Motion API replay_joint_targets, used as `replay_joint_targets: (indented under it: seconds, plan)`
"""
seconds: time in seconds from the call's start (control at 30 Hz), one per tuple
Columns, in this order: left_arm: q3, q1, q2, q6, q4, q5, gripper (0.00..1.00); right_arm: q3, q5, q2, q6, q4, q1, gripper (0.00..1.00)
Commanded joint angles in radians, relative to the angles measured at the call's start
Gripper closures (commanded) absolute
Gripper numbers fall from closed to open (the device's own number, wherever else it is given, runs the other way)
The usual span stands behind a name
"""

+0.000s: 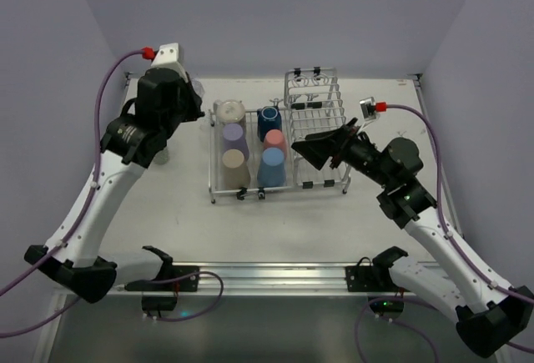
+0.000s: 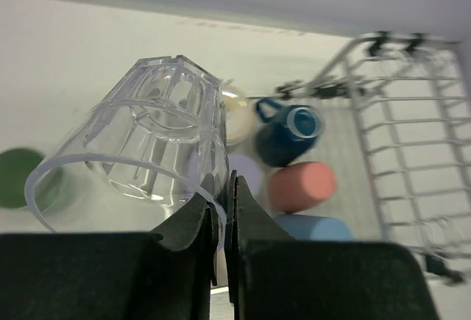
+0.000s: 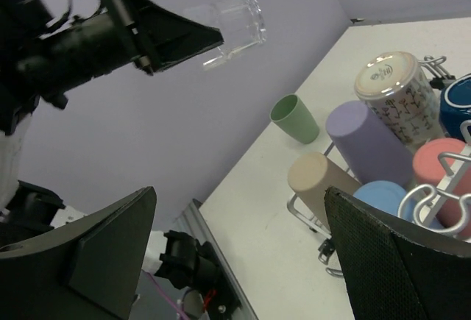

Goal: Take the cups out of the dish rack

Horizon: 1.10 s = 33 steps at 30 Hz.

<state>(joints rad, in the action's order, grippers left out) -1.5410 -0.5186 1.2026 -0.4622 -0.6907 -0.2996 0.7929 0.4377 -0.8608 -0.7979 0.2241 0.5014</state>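
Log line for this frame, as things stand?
left gripper: shut on clear cup, aloft | right gripper: open over dish rack | pale green cup: on table

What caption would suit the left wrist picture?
Left gripper pinches a clear cup by its rim, above the other cups in the dish rack.

A white bench (image 1: 275, 229) is seen filling the middle of the top view, matte and evenly lit, with only soft shadows cast on it. It is enclosed by plain lavender walls: a back wall (image 1: 275, 12) at 12 o'clock, a left wall (image 1: 42, 63) at 9 o'clock and a right wall (image 1: 492, 54) at 3 o'clock. At 6 o'clock its near edge is bordered by an aluminium rail (image 1: 275, 276), below which a darker grey, slightly glossy surface (image 1: 275, 334) is shown.
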Motion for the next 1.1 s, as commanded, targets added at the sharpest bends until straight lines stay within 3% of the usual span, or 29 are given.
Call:
replay_joint_targets:
  seconds: [0.0, 0.23, 0.33, 0.67, 1.07]
  plan:
    - [-0.053, 0.13, 0.087, 0.086, -0.161, 0.037, 1.0, 0.055, -0.01, 0.035, 0.117, -0.127, 0.002, 0.01]
    - [-0.191, 0.362, 0.346, 0.115, -0.168, 0.23, 1.0, 0.058, 0.004, 0.062, 0.177, -0.201, 0.002, 0.01]
    - [-0.275, 0.411, 0.471, 0.117, -0.193, 0.302, 1.0, 0.049, 0.013, 0.066, 0.18, -0.203, 0.005, 0.01]
    - [-0.378, 0.437, 0.73, 0.117, -0.27, 0.338, 1.0, 0.051, 0.001, 0.051, 0.192, -0.21, 0.029, 0.01]
    - [-0.248, 0.424, 0.782, 0.148, -0.236, 0.306, 1.0, 0.057, -0.05, 0.054, 0.212, -0.221, 0.069, 0.01]
